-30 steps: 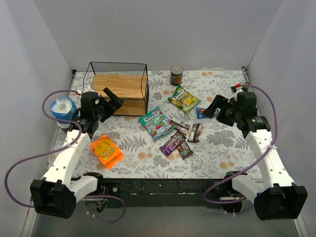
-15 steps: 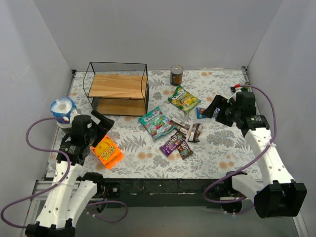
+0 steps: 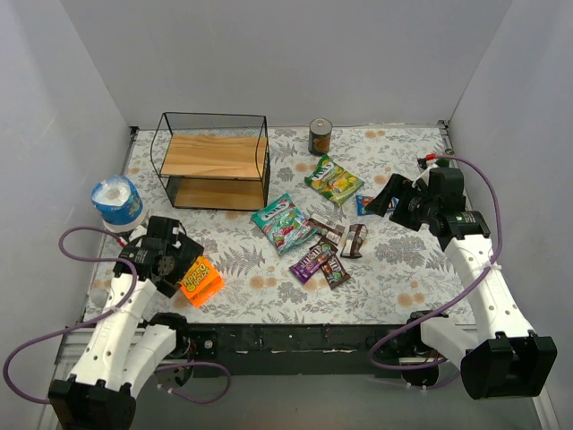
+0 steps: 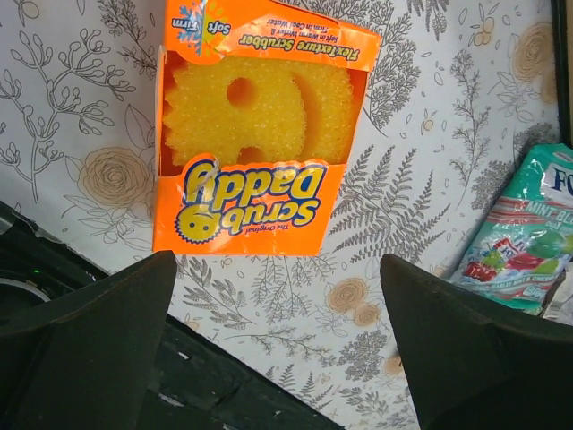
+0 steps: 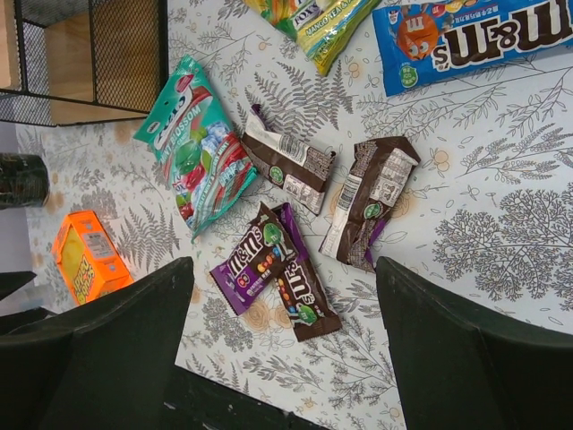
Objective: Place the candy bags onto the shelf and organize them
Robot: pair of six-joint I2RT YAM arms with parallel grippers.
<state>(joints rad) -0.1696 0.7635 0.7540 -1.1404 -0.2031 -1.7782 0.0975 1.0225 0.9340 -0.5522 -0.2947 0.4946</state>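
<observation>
The shelf, black wire with wooden boards, stands at the far left with nothing on it. The candy bags lie mid-table: a yellow-green bag, a teal bag, a purple packet, brown packets, and a blue packet partly under my right gripper. The right wrist view shows that gripper open above the blue packet, with the teal bag up left. My left gripper hangs open at the near left, holding nothing.
An orange sponge package lies just beyond the left fingertips, near the table's front edge. A white and blue tub stands at the left wall. A tin can stands at the back, right of the shelf. Grey walls close three sides.
My left arm has drawn back from beside the shelf to the near left, over the orange package. The right arm has barely moved.
</observation>
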